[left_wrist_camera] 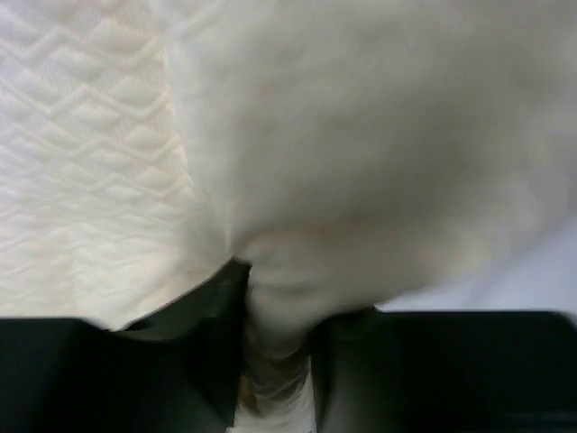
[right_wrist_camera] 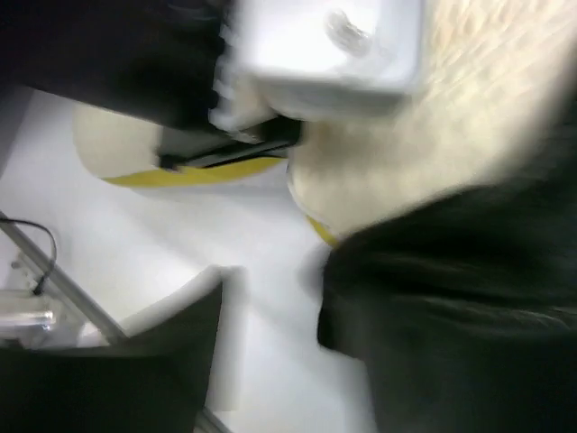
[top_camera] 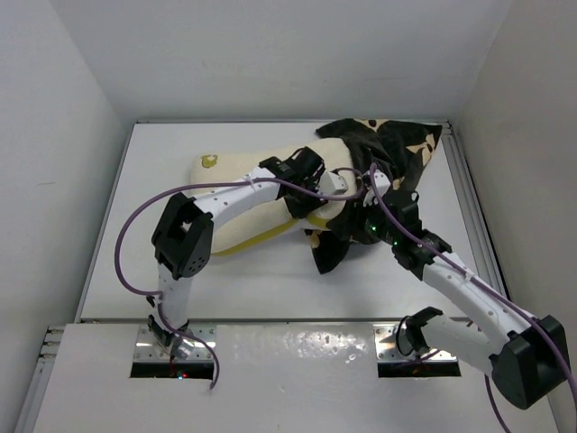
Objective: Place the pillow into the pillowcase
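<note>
The cream quilted pillow (top_camera: 243, 185) lies mid-table, its yellow-green logo (top_camera: 209, 162) at the far left and its yellow-green band (top_camera: 261, 240) along the near side. The black flower-print pillowcase (top_camera: 397, 144) is bunched over the pillow's right end, with a flap (top_camera: 329, 251) on the table. My left gripper (top_camera: 347, 182) is partly open, with a fold of the pillow (left_wrist_camera: 279, 298) between its fingers (left_wrist_camera: 180, 361). My right gripper (top_camera: 361, 227) is at the pillowcase opening. In the right wrist view the gripper (right_wrist_camera: 270, 361) is open, with black pillowcase fabric (right_wrist_camera: 451, 307) over its right side.
The white table (top_camera: 144, 271) is boxed in by white walls at the back and both sides. A metal rail (top_camera: 473, 216) runs along the right edge. The left arm's purple cable (top_camera: 135, 225) loops over the left part of the table.
</note>
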Robot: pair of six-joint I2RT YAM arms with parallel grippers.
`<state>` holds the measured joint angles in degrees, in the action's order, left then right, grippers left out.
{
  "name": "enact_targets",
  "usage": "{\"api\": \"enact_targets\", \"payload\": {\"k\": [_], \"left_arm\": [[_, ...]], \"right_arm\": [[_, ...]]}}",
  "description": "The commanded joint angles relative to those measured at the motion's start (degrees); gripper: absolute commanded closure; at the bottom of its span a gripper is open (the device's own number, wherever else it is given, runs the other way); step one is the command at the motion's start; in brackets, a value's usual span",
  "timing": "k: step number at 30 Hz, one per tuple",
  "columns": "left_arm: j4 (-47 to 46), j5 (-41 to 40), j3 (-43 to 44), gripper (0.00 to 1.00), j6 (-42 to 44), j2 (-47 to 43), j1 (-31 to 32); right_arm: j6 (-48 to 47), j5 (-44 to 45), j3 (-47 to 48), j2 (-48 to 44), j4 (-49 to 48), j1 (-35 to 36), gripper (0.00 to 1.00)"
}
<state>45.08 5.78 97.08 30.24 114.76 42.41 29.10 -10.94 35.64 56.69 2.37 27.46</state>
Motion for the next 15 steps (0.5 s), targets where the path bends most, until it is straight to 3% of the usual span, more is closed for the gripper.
{"api": "enact_targets", "payload": {"k": [1, 3, 4, 6, 7, 8, 9, 10, 11, 13, 14, 15], "left_arm": [[-2.6, 11.1, 4.3, 0.69, -2.0, -0.7, 0.7], [1.4, 14.2, 5.4, 0.47, -1.1, -0.9, 0.3], [3.0, 15.2, 5.8, 0.42, -0.5, -1.0, -0.1], [7.3, 16.9, 7.2, 0.35, 0.6, -1.1, -0.7], [8.6, 17.3, 7.7, 0.35, 0.7, -1.1, -1.3], [10.7, 18.5, 8.9, 0.28, 1.2, -1.5, -2.1], [11.7, 19.1, 9.8, 0.27, 1.4, -1.6, -2.5], [12.5, 19.4, 10.7, 0.18, 1.5, -1.8, -2.9], [14.1, 19.8, 12.8, 0.17, 1.8, -2.2, -3.4], [15.1, 19.6, 15.1, 0.00, 2.0, -2.5, -4.6], [16.0, 19.2, 17.4, 0.04, 2.1, -3.0, -5.1], [16.1, 19.1, 18.3, 0.19, 2.3, -3.2, -6.5]], "right_arm": [[4.4, -5.0, -2.8, 0.8, -0.5, -3.9, 0.30], [4.6, -6.0, -3.3, 0.2, 2.5, -7.6, 0.09], [4.6, -6.1, -3.6, -0.9, 2.8, -8.4, 0.01], [4.8, -5.1, -5.3, -5.3, 1.7, -10.8, 0.01], [4.9, -4.5, -5.7, -6.8, 1.1, -11.5, 0.07], [4.9, -3.3, -6.1, -9.0, 0.4, -12.8, 0.36], [5.1, -2.3, -5.9, -9.7, 0.6, -13.2, 0.56], [5.3, -1.1, -5.7, -9.8, 1.0, -13.7, 0.75], [5.5, 0.4, -5.2, -9.8, 1.6, -13.8, 0.90], [6.1, 4.9, -2.2, -6.4, 4.2, -15.0, 1.00], [6.2, 8.4, 1.2, -4.5, 5.3, -15.7, 0.96], [6.5, 9.8, 3.6, -2.1, 7.8, -15.9, 0.79]]}}
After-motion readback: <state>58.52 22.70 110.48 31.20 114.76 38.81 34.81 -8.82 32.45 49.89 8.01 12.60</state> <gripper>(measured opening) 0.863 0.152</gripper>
